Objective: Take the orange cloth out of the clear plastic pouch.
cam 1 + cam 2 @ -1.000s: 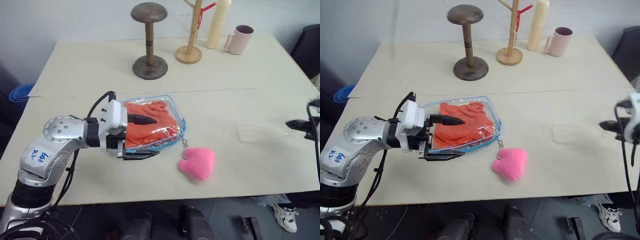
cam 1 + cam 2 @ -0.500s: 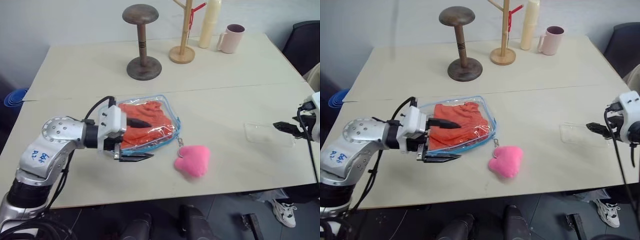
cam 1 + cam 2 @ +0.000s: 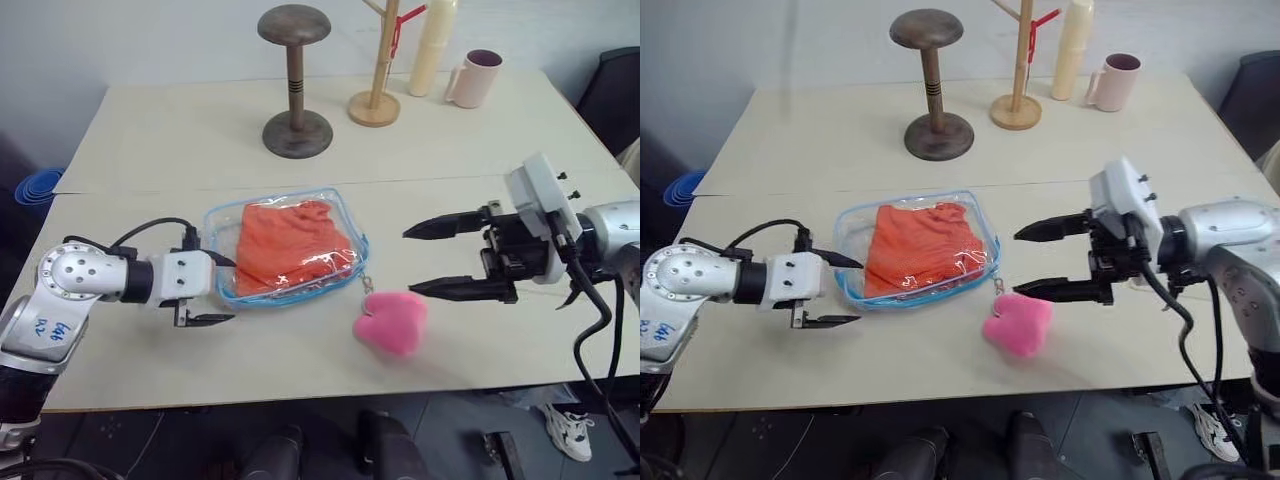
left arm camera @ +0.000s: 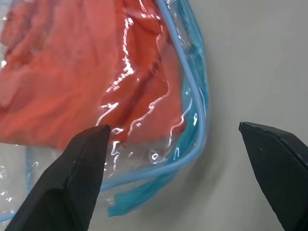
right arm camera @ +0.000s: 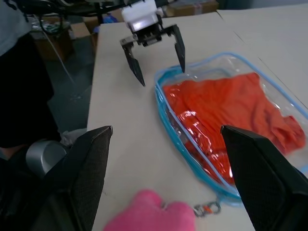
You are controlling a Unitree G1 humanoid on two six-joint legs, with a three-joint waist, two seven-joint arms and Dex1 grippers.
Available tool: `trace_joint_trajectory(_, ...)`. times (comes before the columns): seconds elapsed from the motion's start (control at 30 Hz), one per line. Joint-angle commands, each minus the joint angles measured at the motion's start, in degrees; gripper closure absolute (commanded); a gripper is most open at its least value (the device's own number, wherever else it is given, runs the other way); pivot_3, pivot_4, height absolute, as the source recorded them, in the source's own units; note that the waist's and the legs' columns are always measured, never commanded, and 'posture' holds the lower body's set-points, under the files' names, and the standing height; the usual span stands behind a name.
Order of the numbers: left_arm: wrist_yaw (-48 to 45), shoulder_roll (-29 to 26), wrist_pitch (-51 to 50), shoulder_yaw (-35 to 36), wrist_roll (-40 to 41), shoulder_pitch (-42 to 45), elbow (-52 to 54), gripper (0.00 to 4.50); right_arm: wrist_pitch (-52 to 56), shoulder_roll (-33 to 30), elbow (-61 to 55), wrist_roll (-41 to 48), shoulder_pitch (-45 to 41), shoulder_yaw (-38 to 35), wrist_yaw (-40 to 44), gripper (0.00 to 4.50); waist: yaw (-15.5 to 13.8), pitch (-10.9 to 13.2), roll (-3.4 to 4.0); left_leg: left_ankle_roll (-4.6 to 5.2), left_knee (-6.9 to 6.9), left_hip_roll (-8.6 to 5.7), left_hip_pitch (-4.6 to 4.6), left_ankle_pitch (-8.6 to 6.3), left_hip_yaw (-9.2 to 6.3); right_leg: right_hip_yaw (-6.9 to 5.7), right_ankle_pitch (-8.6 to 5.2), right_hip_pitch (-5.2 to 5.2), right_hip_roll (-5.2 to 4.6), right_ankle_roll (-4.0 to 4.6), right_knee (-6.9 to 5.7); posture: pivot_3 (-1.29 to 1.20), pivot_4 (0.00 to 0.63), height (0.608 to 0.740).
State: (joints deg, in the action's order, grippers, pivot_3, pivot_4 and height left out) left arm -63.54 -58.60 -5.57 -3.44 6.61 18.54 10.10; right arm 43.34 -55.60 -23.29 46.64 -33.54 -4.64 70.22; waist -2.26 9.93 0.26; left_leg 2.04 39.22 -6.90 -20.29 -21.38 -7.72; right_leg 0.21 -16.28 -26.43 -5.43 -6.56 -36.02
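Both grippers' fingers [image 3: 213,291] spread; clear plastic pouch [image 3: 288,251] with orange cloth [image 3: 290,245] between them.

Left tool [image 3: 222,292] and right tool [image 3: 432,260] gape wide, pointing toward each other.

The clear plastic pouch [image 3: 288,250] with the orange cloth [image 3: 290,245] inside lies flat mid-counter [image 3: 180,140], with bare surface between it and the far stand [image 3: 297,78]. At its left edge the left hand [image 3: 212,290] blocks the way, fingers spread. On the right, the right hand [image 3: 450,260] hangs above the counter, fingers wide apart. The pink plush heart [image 3: 391,322] lies just beside the pouch's near right corner. The front strip is bare.
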Motion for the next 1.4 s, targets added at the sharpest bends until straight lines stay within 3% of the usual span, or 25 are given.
trace_joint_trajectory(0.03,2.1,1.5,2.2,-1.1,-3.4,1.4,-1.0,0.0,-0.4,0.6,-0.9,0.5,-1.4,0.3,0.3,0.74,-0.1,0.0,0.0,0.02,0.0,-0.01,-0.01,-0.01,0.02,0.01,0.0,-0.02,0.0,0.0,0.0,0.0,0.15,0.74)
trace_joint_trajectory(0.1,3.0,2.9,2.0,-1.4,-4.0,1.8,-1.5,0.0,-0.8,0.6,-0.6,0.2,-1.5,0.6,0.4,0.74,-0.1,0.0,-0.01,0.02,0.01,-0.01,-0.01,-0.01,0.04,0.0,0.0,-0.03,0.0,-0.01,-0.02,0.0,0.15,0.74)
trace_joint_trajectory(0.3,3.6,5.7,2.9,-1.7,-4.4,2.4,-1.6,1.81,-1.3,0.1,0.3,0.0,-0.3,0.1,0.4,0.7,0.0,0.0,-0.02,0.02,0.03,0.0,0.0,-0.01,0.07,0.01,0.0,-0.05,0.01,-0.01,-0.06,0.0,0.15,0.74)
trace_joint_trajectory(0.57,-3.3,4.2,10.8,-0.9,-0.8,0.1,-1.7,4.33,-1.1,-0.2,-0.2,0.5,1.2,-0.5,0.4,0.7,0.2,0.0,-0.02,0.02,0.04,0.01,0.0,-0.01,0.08,0.01,0.0,-0.05,0.01,-0.01,-0.07,0.0,0.15,0.74)
trace_joint_trajectory(0.6,-3.5,4.1,11.7,-1.0,-1.0,0.2,-2.0,4.45,-1.1,-0.4,-0.2,0.5,1.4,-0.6,0.7,0.7,0.3,0.0,-0.02,0.02,0.04,0.01,0.0,-0.01,0.08,0.01,0.0,-0.05,0.01,-0.01,-0.07,0.0,0.15,0.74)
trace_joint_trajectory(1.1,-8.8,3.5,45.9,-5.5,-4.4,4.0,-13.1,4.45,-2.7,-5.1,-0.7,-1.2,7.6,-2.0,6.0,0.7,0.6,0.0,-0.02,0.02,0.06,0.01,0.0,-0.01,0.09,-0.01,0.01,-0.04,0.0,-0.01,-0.05,0.0,0.15,0.74)
trace_joint_trajectory(1.27,-8.0,5.9,52.2,-7.5,-4.5,8.2,-19.4,4.45,-4.1,-6.1,-1.2,-1.6,11.1,-3.6,6.8,0.7,0.6,0.0,-0.02,0.02,0.12,0.01,0.0,-0.01,0.12,-0.01,0.01,-0.03,0.01,-0.02,-0.1,0.0,0.15,0.74)
trace_joint_trajectory(1.4,-8.0,6.4,47.7,-7.7,-2.5,8.6,-19.2,4.45,-5.3,-5.9,-1.4,-3.2,12.9,-4.0,5.6,0.7,0.7,0.0,-0.02,0.03,0.21,0.01,-0.01,-0.01,0.14,0.01,0.01,-0.04,0.01,-0.03,-0.19,0.0,0.15,0.74)
